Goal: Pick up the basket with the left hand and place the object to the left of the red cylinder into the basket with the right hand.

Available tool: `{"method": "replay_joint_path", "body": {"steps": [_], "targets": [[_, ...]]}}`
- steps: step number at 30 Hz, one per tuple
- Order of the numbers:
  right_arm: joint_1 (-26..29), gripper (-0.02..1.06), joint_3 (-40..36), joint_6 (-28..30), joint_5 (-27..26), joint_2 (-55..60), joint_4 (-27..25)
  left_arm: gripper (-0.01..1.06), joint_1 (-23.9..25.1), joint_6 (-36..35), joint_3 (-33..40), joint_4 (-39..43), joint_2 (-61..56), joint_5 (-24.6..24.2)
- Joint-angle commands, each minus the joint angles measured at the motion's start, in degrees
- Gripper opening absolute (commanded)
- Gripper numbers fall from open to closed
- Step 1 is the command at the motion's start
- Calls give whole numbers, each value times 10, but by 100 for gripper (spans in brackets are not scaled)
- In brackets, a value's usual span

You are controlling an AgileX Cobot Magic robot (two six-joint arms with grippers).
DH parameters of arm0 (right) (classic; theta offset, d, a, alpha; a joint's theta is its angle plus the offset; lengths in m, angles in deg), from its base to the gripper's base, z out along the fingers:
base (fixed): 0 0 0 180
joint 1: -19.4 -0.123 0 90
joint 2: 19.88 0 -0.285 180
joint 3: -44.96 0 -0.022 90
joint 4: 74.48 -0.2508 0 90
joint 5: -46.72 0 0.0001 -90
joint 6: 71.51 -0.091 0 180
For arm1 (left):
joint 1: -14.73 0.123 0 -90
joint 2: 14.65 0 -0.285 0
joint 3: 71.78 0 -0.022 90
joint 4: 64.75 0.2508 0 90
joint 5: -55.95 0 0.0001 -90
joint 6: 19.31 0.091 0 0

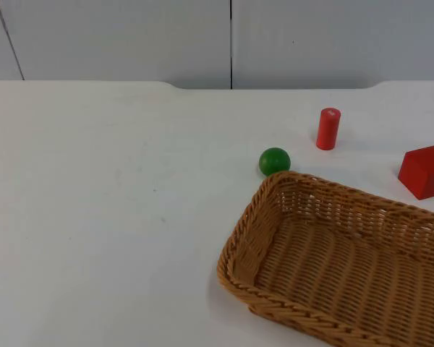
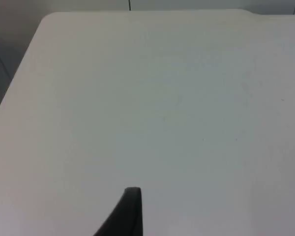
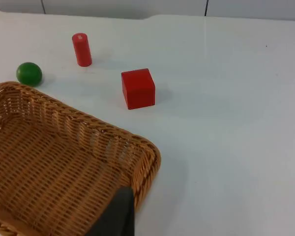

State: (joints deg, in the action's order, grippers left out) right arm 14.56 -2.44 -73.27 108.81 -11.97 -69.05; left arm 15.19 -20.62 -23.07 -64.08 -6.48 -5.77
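Basket: wicker basket (image 1: pixel 340 267) of brown weave lies flat on the white table (image 1: pixel 116 210), nearest the top camera; nothing lies inside it and nothing holds it.
Green ball: green ball (image 1: pixel 275 161) rests on the table just beside the basket's far rim, at its far left corner; whether the two touch cannot be told.
Red cylinder: red cylinder (image 1: pixel 328 129) stands upright beyond the basket, farther from it than the ball and to the ball's right, apart from it.
Red cube: red cube (image 1: pixel 424 172) sits to the right of the cylinder, just beyond the basket's far rim.
Right gripper: right gripper (image 3: pixel 115 216) hovers over the basket's near right corner, with one black fingertip seen above the rim; how far its fingers are spread cannot be told, and it holds nothing visible.
Left gripper: left gripper (image 2: pixel 123 216) waits over bare table, well apart from the basket; its opening cannot be told either.
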Motion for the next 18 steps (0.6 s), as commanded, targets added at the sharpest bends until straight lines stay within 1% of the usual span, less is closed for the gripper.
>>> {"method": "replay_joint_path", "body": {"steps": [1,4,7,9,12,14,15,18], "targets": [[5,105,11,0,-7,4,-6,105,2,1,-2,-12,9,5],[5,105,29,0,-19,32,-13,105,2,1,-9,-16,35,12],[5,105,67,0,-43,105,-13,105,2,0,-28,-20,102,41],[5,105,75,0,-50,126,-13,105,2,0,-36,-24,125,50],[5,105,97,0,-80,201,-13,105,2,0,-61,-35,195,80],[5,105,103,0,-99,253,-13,105,2,0,-82,-39,243,97],[5,105,103,0,-99,253,-13,105,2,0,-82,-39,243,97],[5,105,104,0,-133,320,-14,105,2,2,-113,-42,315,109]]}}
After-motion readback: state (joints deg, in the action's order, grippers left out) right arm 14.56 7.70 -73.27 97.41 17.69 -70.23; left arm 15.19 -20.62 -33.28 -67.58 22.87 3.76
